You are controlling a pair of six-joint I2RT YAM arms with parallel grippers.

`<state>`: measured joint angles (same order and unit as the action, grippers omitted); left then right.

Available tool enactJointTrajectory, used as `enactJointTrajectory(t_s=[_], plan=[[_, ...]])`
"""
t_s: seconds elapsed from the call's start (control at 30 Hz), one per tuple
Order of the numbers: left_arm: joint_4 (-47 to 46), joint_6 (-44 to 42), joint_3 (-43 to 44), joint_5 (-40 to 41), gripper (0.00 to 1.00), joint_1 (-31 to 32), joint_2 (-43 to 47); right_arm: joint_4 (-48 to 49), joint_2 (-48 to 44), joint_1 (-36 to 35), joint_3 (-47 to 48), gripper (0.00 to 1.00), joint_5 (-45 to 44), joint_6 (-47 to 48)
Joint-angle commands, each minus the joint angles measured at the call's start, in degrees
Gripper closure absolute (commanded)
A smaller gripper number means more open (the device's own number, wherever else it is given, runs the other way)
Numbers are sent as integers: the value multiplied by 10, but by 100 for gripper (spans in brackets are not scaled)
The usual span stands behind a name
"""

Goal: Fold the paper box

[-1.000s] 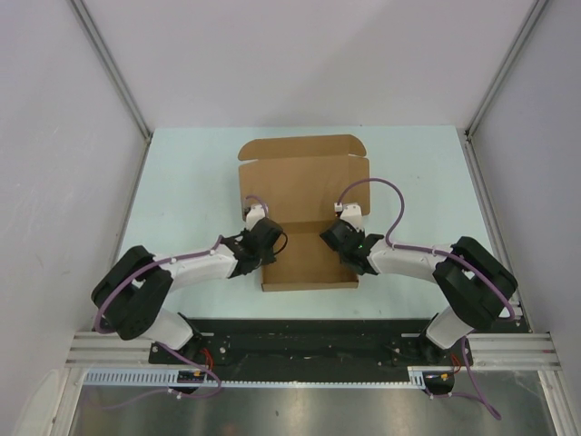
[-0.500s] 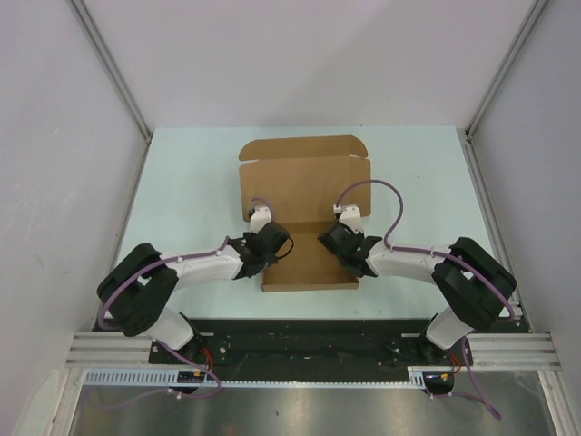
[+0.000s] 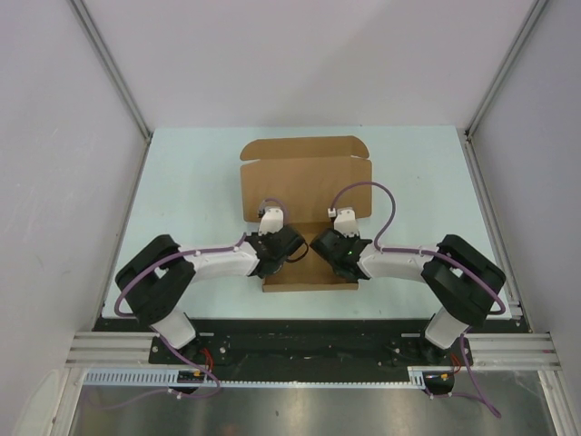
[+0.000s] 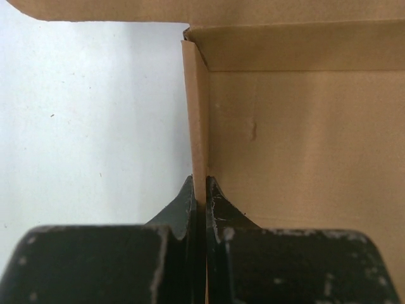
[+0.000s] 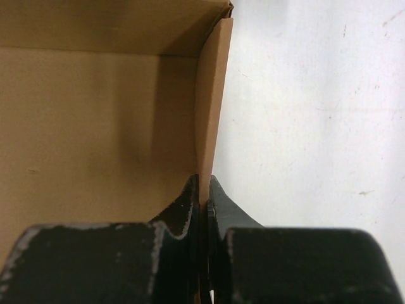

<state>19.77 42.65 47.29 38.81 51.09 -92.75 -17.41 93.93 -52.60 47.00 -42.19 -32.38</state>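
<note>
The left pincer (image 4: 198,190) is clamping tight on the upright left side wall of the plain brown cardboard paper box (image 3: 304,182), the right pincer (image 5: 204,188) likewise on the right wall. Each thin, matte wall is running straight ahead of its pincer toward a creased far corner. The box is lying midway between the left and right edges of the pale table (image 3: 182,182), lid flap lying open toward the far edge.

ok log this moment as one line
left gripper: shut on paper box left side wall | right gripper: shut on right side wall | lid: open
</note>
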Motion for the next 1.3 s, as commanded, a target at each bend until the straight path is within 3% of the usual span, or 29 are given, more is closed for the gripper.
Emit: enactJointTrajectory(t_s=[0.0,0.13,0.2,0.23,0.33,0.53,0.73,1.1,1.17,1.27], plan=[[-3,49,17,-18,100,24,-25,-38,30,-25,-7,100,29,-24],[12,55,18,-9,96,25,-14,-48,11,-25,-7,100,26,-26],[14,52,13,-5,88,25,8,-54,-5,-24,-6,87,28,-20],[9,46,10,-6,82,23,16,-55,-21,-24,-4,70,27,-16],[6,40,2,-4,75,22,47,-69,-49,-22,5,48,23,-9],[15,35,0,9,58,19,85,-96,-90,-23,20,26,17,-12],[24,33,-7,22,44,17,121,-119,-140,-23,32,15,15,-17],[61,20,-22,36,40,16,230,-206,-289,-24,72,2,5,13],[65,20,-35,41,39,16,282,-212,-321,-10,80,0,-4,30],[45,7,-57,41,36,16,367,-164,-356,69,84,0,28,56]])
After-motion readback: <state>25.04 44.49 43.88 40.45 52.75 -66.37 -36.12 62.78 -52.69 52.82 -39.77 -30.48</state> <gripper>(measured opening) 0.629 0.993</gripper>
